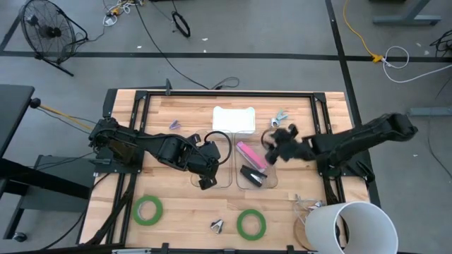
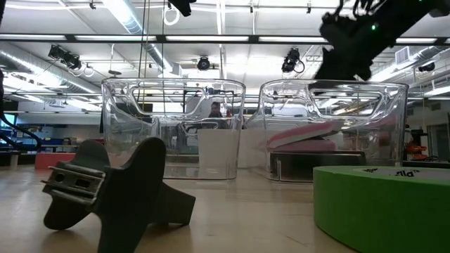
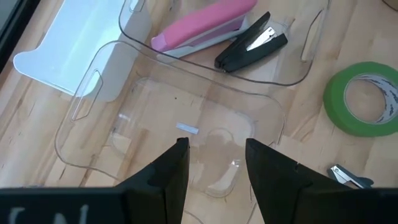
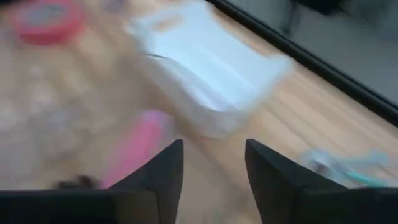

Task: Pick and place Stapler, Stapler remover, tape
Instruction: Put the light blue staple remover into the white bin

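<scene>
Two clear bins sat side by side at mid-table in the high view: the left clear bin (image 1: 212,169) held nothing visible, while the right clear bin (image 1: 256,171) held the pink stapler (image 1: 250,154) and the black stapler (image 1: 251,176) just below it in frame. The left gripper (image 1: 206,181) hovered over the left clear bin's lower edge, fingers parted with nothing between them; its wrist view looked down through that gap at the bare bin floor. The right gripper (image 1: 272,150) hung above the upper right edge of the right clear bin, fingers spread apart and empty; its wrist view was blurred. A white tray (image 1: 234,118) lay at upper centre of the table. One green tape roll (image 1: 148,209) lay at lower left, a second green tape roll (image 1: 251,223) at lower centre, with a staple remover (image 1: 217,225) between them near the bottom edge. Another staple remover (image 1: 280,117) lay at upper right of the tray. Dark lettering showed on the tape at the low view's right edge, too small to read. A white bucket (image 1: 352,227) stood at the lower right corner.
</scene>
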### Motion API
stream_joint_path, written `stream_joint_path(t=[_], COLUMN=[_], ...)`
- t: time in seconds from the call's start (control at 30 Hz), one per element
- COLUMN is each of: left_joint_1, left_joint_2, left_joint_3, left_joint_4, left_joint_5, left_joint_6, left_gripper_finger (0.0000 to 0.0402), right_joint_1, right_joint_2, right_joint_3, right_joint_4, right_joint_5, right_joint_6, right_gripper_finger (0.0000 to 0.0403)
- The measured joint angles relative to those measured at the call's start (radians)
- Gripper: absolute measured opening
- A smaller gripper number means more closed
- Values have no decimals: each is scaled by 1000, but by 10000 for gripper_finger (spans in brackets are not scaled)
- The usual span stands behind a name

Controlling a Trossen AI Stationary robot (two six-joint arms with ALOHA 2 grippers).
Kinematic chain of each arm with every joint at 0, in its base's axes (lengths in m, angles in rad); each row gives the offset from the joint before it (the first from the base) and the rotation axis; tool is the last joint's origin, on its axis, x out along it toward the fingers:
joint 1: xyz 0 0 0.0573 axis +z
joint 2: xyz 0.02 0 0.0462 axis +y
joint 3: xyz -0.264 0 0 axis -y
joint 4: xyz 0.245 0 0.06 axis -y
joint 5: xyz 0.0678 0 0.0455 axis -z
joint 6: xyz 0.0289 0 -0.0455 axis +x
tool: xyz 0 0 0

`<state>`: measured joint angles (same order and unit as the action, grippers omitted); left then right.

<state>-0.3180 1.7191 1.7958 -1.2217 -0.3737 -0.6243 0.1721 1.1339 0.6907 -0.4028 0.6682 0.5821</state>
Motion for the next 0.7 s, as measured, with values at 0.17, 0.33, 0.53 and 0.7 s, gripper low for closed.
stream_joint_path(t=[0.17, 0.33, 0.53, 0.7], left_joint_1=[0, 0, 1, 1], left_joint_2=[0, 0, 0, 0], left_joint_3=[0, 0, 0, 0], left_joint_4=[9, 24, 34, 34], left_joint_5=[0, 0, -8, -8], left_joint_6=[1, 6, 8, 8], left_gripper_finger=[163, 163, 163, 163], right_joint_1=[-193, -367, -523, -617], right_joint_2=[-77, -67, -5, 80], right_joint_3=[0, 0, 0, 0], right_joint_4=[-190, -223, -196, -167], right_joint_5=[-36, -90, -116, -158], right_joint_6=[38, -2, -42, -64], right_gripper_finger=[174, 192, 231, 271])
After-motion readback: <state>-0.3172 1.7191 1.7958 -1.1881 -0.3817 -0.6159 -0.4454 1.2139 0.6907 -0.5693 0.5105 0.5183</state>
